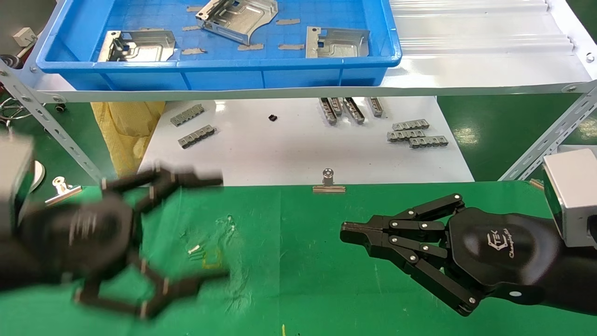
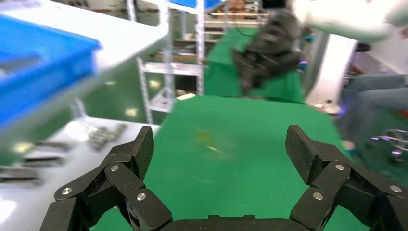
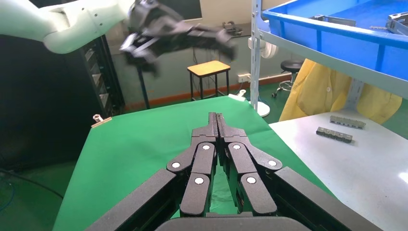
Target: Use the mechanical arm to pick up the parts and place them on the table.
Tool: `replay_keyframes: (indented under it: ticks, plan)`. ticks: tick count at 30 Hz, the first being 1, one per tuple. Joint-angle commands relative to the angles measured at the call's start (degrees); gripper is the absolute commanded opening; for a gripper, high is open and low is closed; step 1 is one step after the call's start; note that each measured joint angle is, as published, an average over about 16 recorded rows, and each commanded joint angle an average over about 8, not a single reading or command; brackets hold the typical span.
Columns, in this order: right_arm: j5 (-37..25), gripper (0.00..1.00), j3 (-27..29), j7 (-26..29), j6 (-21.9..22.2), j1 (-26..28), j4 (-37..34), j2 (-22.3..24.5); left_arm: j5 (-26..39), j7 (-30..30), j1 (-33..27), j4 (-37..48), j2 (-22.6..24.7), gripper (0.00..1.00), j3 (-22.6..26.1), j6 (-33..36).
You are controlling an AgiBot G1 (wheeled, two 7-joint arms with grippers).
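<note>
Three silver stamped parts lie in the blue tray [image 1: 233,74] on the shelf: one at the left [image 1: 137,45], one tilted in the middle [image 1: 238,18], one at the right [image 1: 336,43]. My left gripper [image 1: 219,226] is open and empty above the left side of the green table [image 1: 298,261]; its two fingers stand wide apart in the left wrist view [image 2: 219,144]. My right gripper [image 1: 345,232] is shut and empty, low over the table's right side, its tips pressed together in the right wrist view [image 3: 216,117]. No part lies on the green cloth.
A white glossy board [image 1: 289,149] below the shelf holds several small grey ridged bars [image 1: 415,133]. Silver clips [image 1: 329,183] hold the cloth's far edge. A faint yellow mark [image 1: 212,259] sits on the cloth. Grey tape strips lie in the tray. Angled shelf legs [image 1: 545,144] flank the board.
</note>
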Motion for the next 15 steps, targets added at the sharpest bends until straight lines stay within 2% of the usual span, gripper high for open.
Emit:
replay_keyframes:
  ticks: [1, 3, 4, 10, 11, 12, 15]
  plan:
    - [0.0, 0.0, 0.0, 0.0, 0.0, 0.0, 0.0, 0.0, 0.84, -0.67, -2.22, 0.39, 0.7, 1.0, 0.23, -0.66]
    - [0.0, 0.03, 0.0, 0.0, 0.0, 0.0, 0.0, 0.0, 3.51, -0.52, -6.88, 3.52, 2.87, 1.0, 1.23, -1.65]
    - [0.0, 0.1, 0.0, 0.0, 0.0, 0.0, 0.0, 0.0, 5.03, -0.26, -9.28, 5.43, 4.07, 1.0, 1.81, -2.17]
    - [0.0, 0.84, 0.0, 0.0, 0.0, 0.0, 0.0, 0.0, 16.03, 3.79, -24.79, 22.02, 13.0, 1.0, 6.3, -6.34]
    - [0.0, 0.94, 0.0, 0.0, 0.0, 0.0, 0.0, 0.0, 17.86, 4.66, -27.15, 25.44, 14.65, 1.0, 7.06, -7.6]
    - [0.0, 1.0, 0.0, 0.0, 0.0, 0.0, 0.0, 0.0, 19.71, 5.58, -29.42, 28.91, 16.33, 1.0, 7.79, -9.22]
    - [0.0, 1.0, 0.0, 0.0, 0.0, 0.0, 0.0, 0.0, 24.62, 7.98, -35.18, 38.95, 21.4, 1.0, 9.61, -15.92]
